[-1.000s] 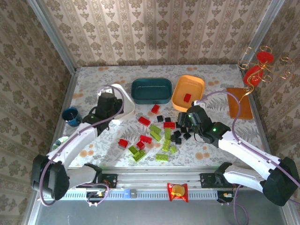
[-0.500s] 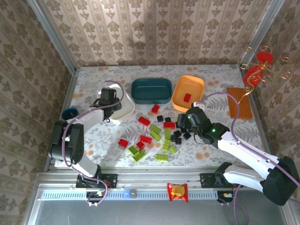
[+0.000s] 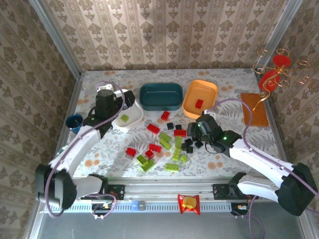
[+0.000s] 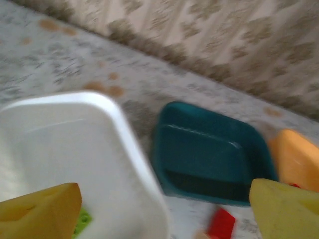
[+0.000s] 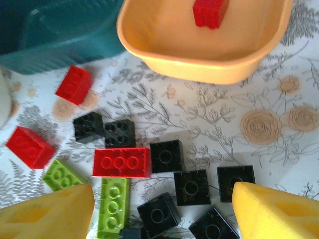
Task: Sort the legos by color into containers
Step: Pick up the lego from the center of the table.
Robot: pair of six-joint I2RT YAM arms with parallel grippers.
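A lime green lego [image 3: 124, 118] lies in the white tray [image 3: 135, 115], and my left gripper [image 3: 123, 102] hovers open over the tray's far edge. In the left wrist view the yellow fingertips [image 4: 40, 211] stand wide apart over the white tray [image 4: 75, 149], with the green lego [image 4: 82, 221] by the left one. The teal tray [image 3: 160, 96] holds nothing. One red lego [image 3: 199, 103] sits in the orange tray [image 3: 200, 92]. My right gripper [image 3: 194, 130] hangs open over a cluster of black legos [image 5: 192, 186], beside a red lego [image 5: 122, 162] and a green one [image 5: 113, 206].
Red, green and black legos [image 3: 159, 147] lie scattered mid-table. A blue cup [image 3: 75, 122] stands at the left, a brown-orange slab [image 3: 254, 108] at the right with a gold wire stand [image 3: 274, 69] behind it. A snack packet [image 3: 189, 203] rests on the front rail.
My left gripper has opened, and a green lego now lies in the white tray. The left arm has swung back over the tray's far side. The right gripper barely shifted.
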